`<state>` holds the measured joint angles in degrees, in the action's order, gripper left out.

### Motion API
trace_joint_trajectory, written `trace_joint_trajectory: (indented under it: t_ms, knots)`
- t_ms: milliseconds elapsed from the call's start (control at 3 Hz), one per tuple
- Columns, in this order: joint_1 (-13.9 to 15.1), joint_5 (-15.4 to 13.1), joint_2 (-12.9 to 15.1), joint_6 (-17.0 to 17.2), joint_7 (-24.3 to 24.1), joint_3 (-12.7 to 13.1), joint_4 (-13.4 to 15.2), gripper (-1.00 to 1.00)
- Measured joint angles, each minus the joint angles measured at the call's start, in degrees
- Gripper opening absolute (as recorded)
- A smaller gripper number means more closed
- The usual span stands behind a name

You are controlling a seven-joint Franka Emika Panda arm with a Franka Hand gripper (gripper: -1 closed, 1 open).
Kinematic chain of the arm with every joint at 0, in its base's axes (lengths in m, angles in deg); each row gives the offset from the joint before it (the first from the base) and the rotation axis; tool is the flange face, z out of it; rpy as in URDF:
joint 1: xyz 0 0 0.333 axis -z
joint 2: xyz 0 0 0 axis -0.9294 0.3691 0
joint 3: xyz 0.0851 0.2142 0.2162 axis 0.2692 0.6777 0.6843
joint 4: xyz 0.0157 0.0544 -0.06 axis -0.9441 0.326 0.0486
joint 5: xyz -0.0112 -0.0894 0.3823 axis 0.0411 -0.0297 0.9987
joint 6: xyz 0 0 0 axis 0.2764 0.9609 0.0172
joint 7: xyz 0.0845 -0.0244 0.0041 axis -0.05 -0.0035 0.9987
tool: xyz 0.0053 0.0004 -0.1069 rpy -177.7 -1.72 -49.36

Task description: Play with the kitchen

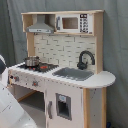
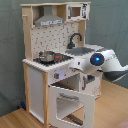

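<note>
The kitchen point(image 2: 55, 65) has its oven door point(image 2: 72, 102) hanging open, so the arm point(image 2: 102, 62) should work slowly near it; whether its jaws are spread or pressed together I cannot tell.

We see a grey curtain point(image 1: 12, 30) hanging in soft vertical folds behind the kitchen point(image 1: 65, 75), filling the backdrop in both exterior views. In the second exterior view the curtain point(image 2: 10, 55) looks teal-grey and reaches down to the floor point(image 2: 15, 119), which is warm light-brown wood and runs out from under the kitchen point(image 2: 55, 65) toward the second exterior view's right. The light is even and diffuse, with no hard shadows.
</note>
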<state>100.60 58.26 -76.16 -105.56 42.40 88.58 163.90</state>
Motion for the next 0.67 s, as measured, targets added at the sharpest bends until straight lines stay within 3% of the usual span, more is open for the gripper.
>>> trace_joint_trajectory:
  t_ms: [667]
  knots:
    - [-4.51, -6.95, -1.71, 7.35, -3.05, -1.21, -0.86, 1.00]
